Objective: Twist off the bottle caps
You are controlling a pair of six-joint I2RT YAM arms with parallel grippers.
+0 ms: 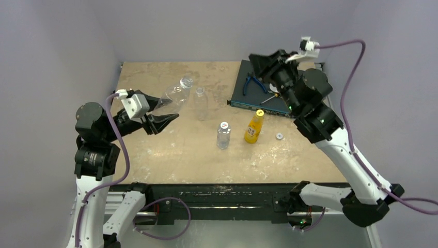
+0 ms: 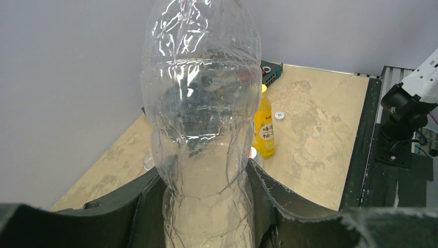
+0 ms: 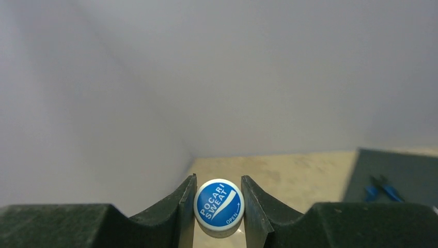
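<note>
Nearest me on the table point(image 1: 165, 160), a little right of centre, a small clear bottle point(image 1: 223, 137) stands upright with a white cap point(image 1: 224, 125) on it. Just to its right stands the orange-yellow bottle point(image 1: 252, 130), also upright, with its yellow cap point(image 1: 260, 112) on. Further right, apart from both, a loose white cap point(image 1: 279, 136) lies flat on the tabletop.

On the left, my left gripper point(image 2: 204, 206) is clamped on the lower body of a crumpled clear bottle point(image 2: 201, 93). Both fingers press its sides. The bottle is lifted off the table and tilted, with its neck pointing far and to the right. From above the neck looks uncapped.

Just right of that neck, a third clear bottle point(image 1: 200, 104) stands upright on the table. I cannot tell whether it has a cap.

At the far right of the table lies a flat dark blue box point(image 1: 248, 106), with blue-handled pliers point(image 1: 253, 82) and a screwdriver point(image 1: 269, 97) resting on top.

Above the far end of that box, my right gripper point(image 3: 218, 199) is raised well clear of the table. It is closed on the blue-topped cap point(image 3: 219, 205), pinching it by the rim between the two fingers. The cap's white-lettered top faces the wrist camera.
</note>
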